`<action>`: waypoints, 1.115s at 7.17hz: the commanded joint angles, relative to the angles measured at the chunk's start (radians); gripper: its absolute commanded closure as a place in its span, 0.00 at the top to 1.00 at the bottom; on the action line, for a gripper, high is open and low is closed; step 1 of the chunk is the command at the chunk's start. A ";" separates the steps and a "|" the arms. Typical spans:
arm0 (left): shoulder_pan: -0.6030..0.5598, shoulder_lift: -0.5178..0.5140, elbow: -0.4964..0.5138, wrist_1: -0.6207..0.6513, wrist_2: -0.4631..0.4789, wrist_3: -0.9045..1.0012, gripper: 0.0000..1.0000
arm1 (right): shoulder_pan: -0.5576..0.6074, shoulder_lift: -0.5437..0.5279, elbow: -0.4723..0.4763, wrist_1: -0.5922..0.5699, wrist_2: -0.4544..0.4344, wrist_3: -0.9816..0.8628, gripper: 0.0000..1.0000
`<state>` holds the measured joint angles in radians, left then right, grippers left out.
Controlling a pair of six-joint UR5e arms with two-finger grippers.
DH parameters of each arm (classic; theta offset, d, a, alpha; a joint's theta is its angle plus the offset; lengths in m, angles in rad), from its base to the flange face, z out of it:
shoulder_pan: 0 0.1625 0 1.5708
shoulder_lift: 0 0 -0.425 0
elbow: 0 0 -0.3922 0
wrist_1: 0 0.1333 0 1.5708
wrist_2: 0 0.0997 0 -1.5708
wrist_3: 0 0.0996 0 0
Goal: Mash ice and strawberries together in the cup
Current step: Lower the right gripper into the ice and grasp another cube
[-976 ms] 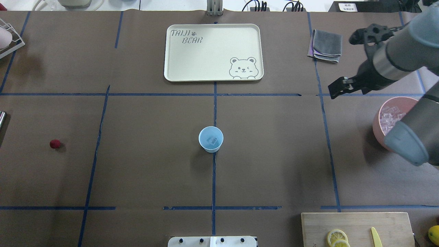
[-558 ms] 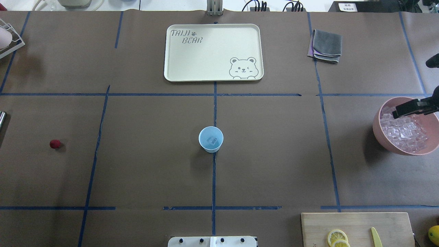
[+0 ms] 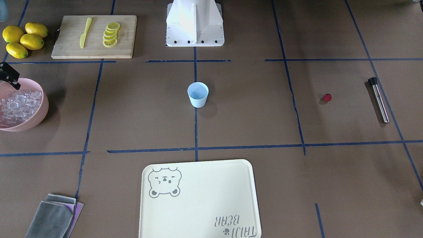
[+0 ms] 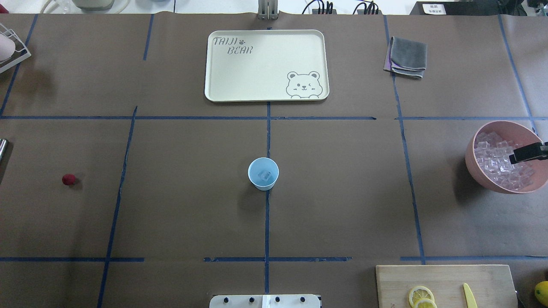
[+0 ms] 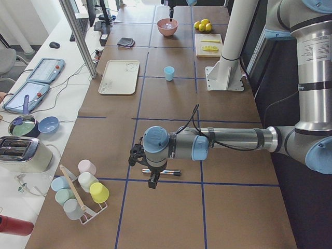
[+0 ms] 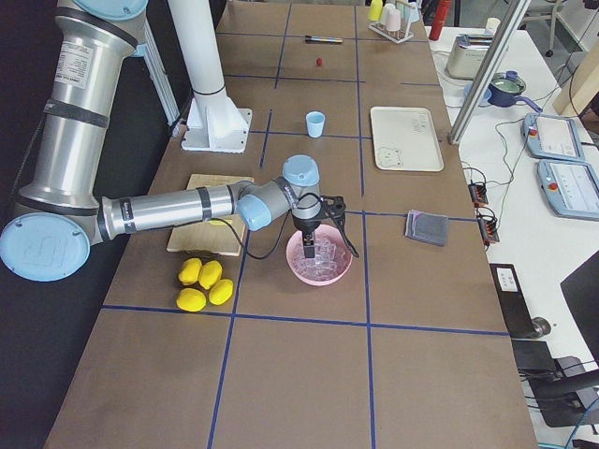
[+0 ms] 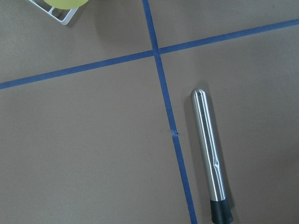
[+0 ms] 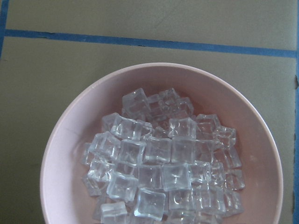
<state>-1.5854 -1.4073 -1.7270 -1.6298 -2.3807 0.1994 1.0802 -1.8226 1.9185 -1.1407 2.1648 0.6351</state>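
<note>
The pale blue cup point(image 4: 263, 173) stands upright at the table's middle with one ice cube point(image 4: 266, 175) in it; it also shows in the front view point(image 3: 198, 94). The dark red strawberry point(image 4: 68, 179) lies alone on the paper far left. More ice point(image 8: 163, 163) fills the pink bowl point(image 4: 475, 171) at the right edge. My right gripper point(image 4: 513, 157) points down over the bowl's ice point(image 6: 320, 262); its jaw state is unclear and its fingers are out of the wrist view. My left gripper point(image 5: 151, 176) hovers over the steel muddler point(image 7: 209, 158); I cannot tell its state.
A cream bear tray point(image 4: 266, 65) lies at the far middle, a folded grey cloth point(image 4: 408, 56) to its right. A cutting board point(image 3: 94, 36) with lemon slices and a yellow knife and whole lemons point(image 3: 23, 38) sit near the robot's base. A cup rack point(image 5: 83, 189) stands beyond the muddler.
My right arm has swung from above the far right of the table toward the right edge and down, so that only its gripper tip shows over the pink bowl. The cup and strawberry have not moved.
</note>
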 commanded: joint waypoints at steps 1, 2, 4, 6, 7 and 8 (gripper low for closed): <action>-0.001 0.001 -0.002 -0.001 0.000 0.000 1.00 | -0.060 0.029 -0.016 0.022 -0.023 0.057 0.88; -0.001 0.001 -0.002 -0.001 0.000 0.000 1.00 | -0.086 0.029 -0.018 0.022 -0.042 0.055 0.86; -0.001 0.001 -0.002 0.001 0.000 0.000 1.00 | -0.111 0.020 -0.022 0.013 -0.072 0.046 0.83; -0.001 0.001 0.000 0.001 0.000 0.000 1.00 | -0.123 0.016 -0.036 0.012 -0.089 0.043 0.77; -0.001 0.001 0.000 -0.001 0.000 0.000 1.00 | -0.125 0.013 -0.038 0.012 -0.091 0.043 0.73; 0.001 0.001 -0.002 -0.001 0.000 0.000 1.00 | -0.125 0.013 -0.039 0.012 -0.091 0.041 0.71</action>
<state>-1.5859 -1.4066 -1.7278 -1.6302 -2.3807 0.1994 0.9573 -1.8085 1.8818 -1.1288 2.0760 0.6780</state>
